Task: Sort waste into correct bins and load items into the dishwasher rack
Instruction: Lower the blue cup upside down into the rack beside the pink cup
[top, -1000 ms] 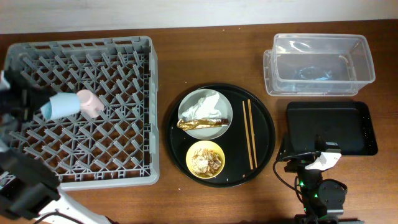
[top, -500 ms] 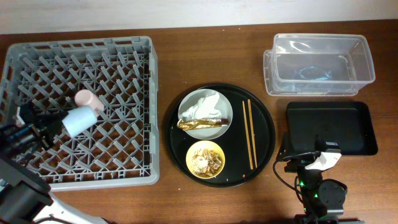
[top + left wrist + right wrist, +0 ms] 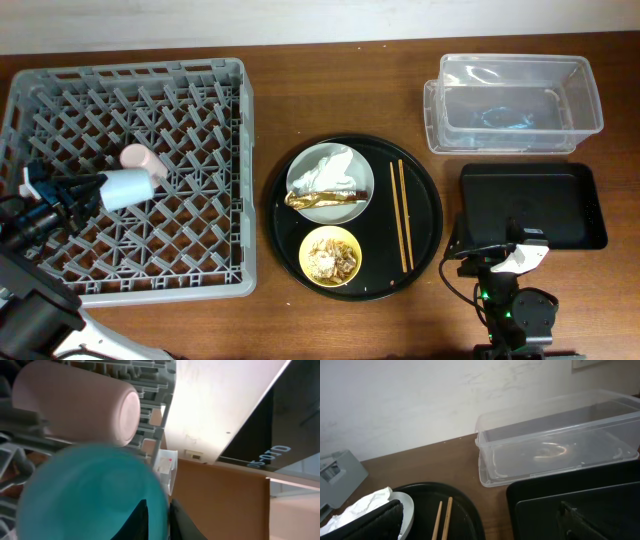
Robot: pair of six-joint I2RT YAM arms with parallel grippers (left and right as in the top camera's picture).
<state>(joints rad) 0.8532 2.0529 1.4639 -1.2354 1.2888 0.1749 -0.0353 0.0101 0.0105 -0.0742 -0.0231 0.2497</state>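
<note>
left pincer [image 3: 90, 187] straddles light-blue cup [image 3: 126, 189] rim, grip unclear; spread wide, withdraw straight without nudging pink cup [image 3: 142, 160]

Setting: robotics test station, staged for dish sorting. Evidence: wooden table [image 3: 340, 90] against bare white wall [image 3: 395, 400]; cabled robot arm base [image 3: 515, 310]; dishwasher rack [image 3: 130, 68]; clear plastic tub [image 3: 512, 62].

The only legible writing is in the left wrist view. Pale, tilted characters on a dark panel [image 3: 295, 430] at the right read roughly "05-07D", the last one unclear. A small white tag [image 3: 165, 466] just past the corner of the dishwasher rack [image 3: 152, 382] carries a red mark, too small to read.
</note>
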